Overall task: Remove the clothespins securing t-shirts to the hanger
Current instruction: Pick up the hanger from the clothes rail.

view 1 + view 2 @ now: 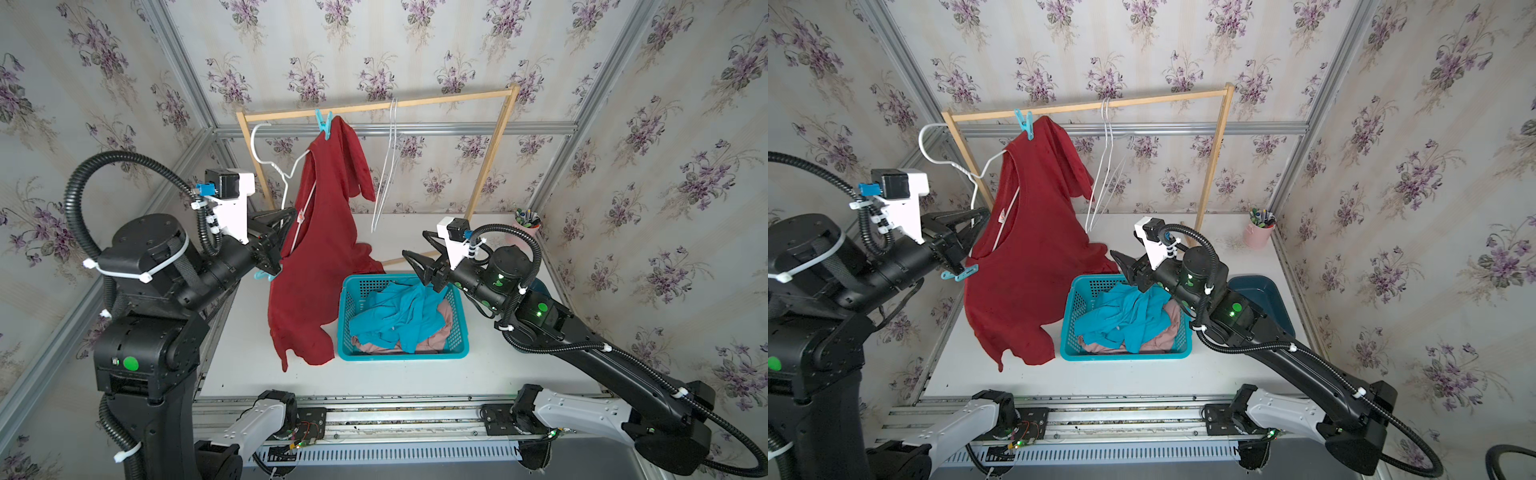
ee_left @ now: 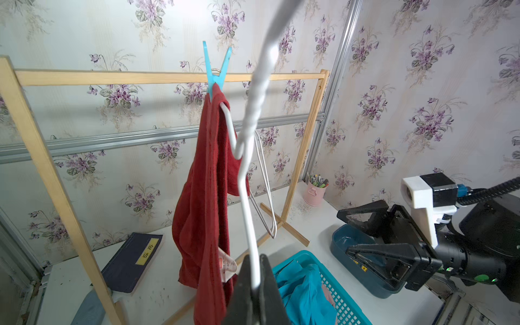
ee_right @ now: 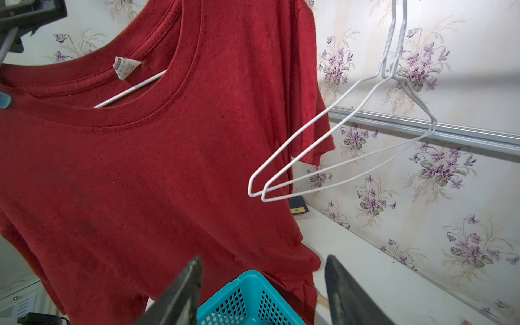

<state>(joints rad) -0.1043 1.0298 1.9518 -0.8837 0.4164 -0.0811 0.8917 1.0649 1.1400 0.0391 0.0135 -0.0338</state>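
Red tee (image 1: 316,249) was hanging off a white wire hanger (image 2: 247,197), and the left tool (image 2: 255,264) was clamped tight on that wire, so it was busy. Right tool (image 1: 414,242) hung over the basket (image 1: 345,332), jaws apart, nothing in them.

Two blue pins were on the tee. Top pin (image 2: 216,70) sat up and ahead of the right tool, across the tee, close by the rail (image 1: 415,102), biting the tee's shoulder onto the hanger end. Its long axis was roughly upright, handles up. Low pin (image 1: 960,273) was just beside the left tool, under it, lying more or less flat.

My guess is the free right tool goes for the top pin and squeezes those handles from the sides. Left is nearer the low pin but can't let go.
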